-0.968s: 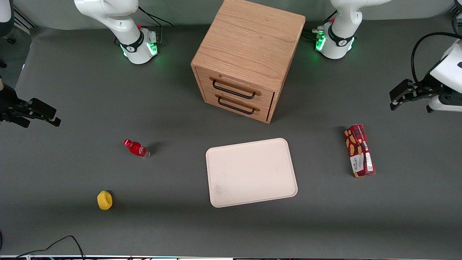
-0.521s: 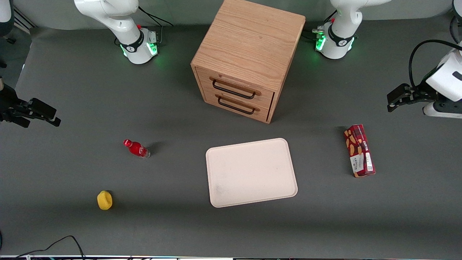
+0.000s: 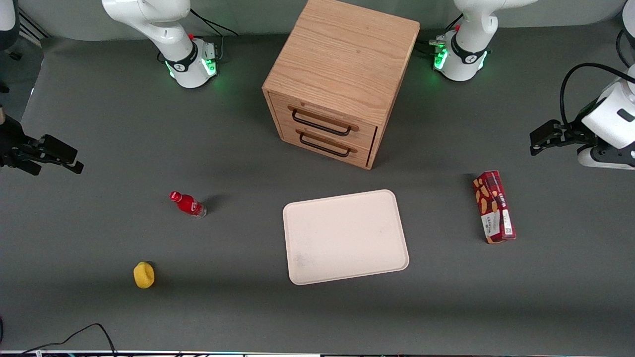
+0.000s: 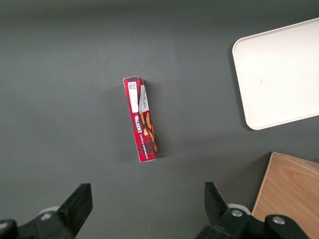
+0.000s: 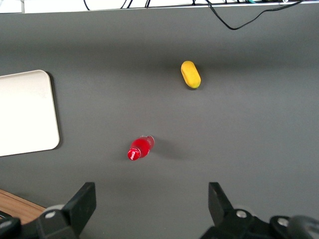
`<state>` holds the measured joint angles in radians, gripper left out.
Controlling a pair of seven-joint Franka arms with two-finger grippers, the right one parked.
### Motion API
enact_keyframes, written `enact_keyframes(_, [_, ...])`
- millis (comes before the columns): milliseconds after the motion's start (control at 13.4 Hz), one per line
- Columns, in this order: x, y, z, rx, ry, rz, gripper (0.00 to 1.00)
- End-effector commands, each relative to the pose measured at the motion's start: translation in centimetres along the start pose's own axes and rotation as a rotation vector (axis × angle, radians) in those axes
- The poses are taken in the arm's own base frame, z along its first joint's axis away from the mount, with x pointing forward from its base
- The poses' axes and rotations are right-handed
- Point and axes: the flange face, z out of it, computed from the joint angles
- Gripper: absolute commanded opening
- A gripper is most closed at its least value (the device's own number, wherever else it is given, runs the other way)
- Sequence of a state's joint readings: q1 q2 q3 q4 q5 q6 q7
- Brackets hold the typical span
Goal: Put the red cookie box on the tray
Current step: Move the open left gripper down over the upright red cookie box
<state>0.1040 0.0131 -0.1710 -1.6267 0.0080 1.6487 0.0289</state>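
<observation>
The red cookie box lies flat on the grey table toward the working arm's end, long and narrow with cookie pictures and a white label. It also shows in the left wrist view, lying alone on the mat. The pale cream tray sits in front of the wooden drawer cabinet, with nothing on it; two rounded corners of the tray show in the left wrist view. My gripper hovers above the table, farther from the front camera than the box and apart from it. Its fingers stand wide open and hold nothing.
A wooden two-drawer cabinet stands at the back middle, both drawers shut. A small red bottle and a yellow fruit-like object lie toward the parked arm's end. A black cable lies at the front edge.
My gripper has drifted slightly inward and downward in the front view over the last second. The box, tray and other objects have not moved.
</observation>
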Motion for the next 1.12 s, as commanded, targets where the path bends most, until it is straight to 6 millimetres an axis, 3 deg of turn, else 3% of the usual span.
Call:
enact_keyframes(0, [0.2,-0.2,-0.3,-0.012,-0.010,0.014,1.00])
enact_keyframes(372, [1.3,-0.8,2.4,-0.020,-0.044,0.005,1.00])
enact_keyframes(521, [1.5,-1.5,4.6,-0.024,-0.058,-0.008,1.00])
enact_keyframes(670, [2.1,-2.5,8.7,-0.035,-0.121,-0.020,1.00])
enact_keyframes(1043, [2.7,-3.6,18.7,-0.041,-0.075,-0.043,1.00])
